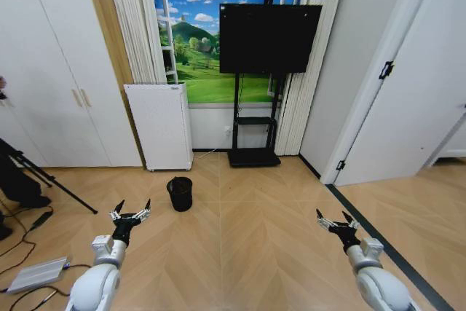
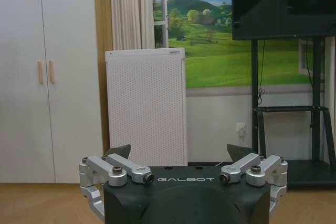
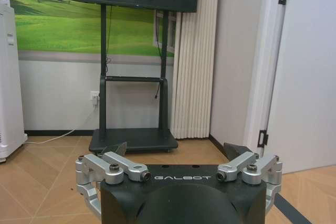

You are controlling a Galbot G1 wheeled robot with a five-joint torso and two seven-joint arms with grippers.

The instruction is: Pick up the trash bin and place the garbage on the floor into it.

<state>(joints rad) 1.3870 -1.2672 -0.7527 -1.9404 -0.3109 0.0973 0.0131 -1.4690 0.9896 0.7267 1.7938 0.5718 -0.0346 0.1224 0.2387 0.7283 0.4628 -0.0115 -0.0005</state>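
Note:
The trash bin (image 1: 179, 193), a small black round mesh bin, stands upright on the wooden floor ahead of me, slightly left of centre. My left gripper (image 1: 133, 210) is held low at the front left, open and holding nothing, short of the bin and to its left. At the front right, my right gripper (image 1: 335, 218) is also open and holds nothing, far from the bin. The left wrist view has the left gripper (image 2: 179, 153) with its fingers spread, and the right wrist view has the right gripper (image 3: 176, 150) spread the same way. The garbage is out of view.
A tall white perforated appliance (image 1: 160, 125) stands against the wall behind the bin. Right of it is a black TV stand (image 1: 253, 156). A tripod leg (image 1: 54, 182) and a grey flat device (image 1: 36, 273) with cables lie at the left. Open floor stretches between me and the bin.

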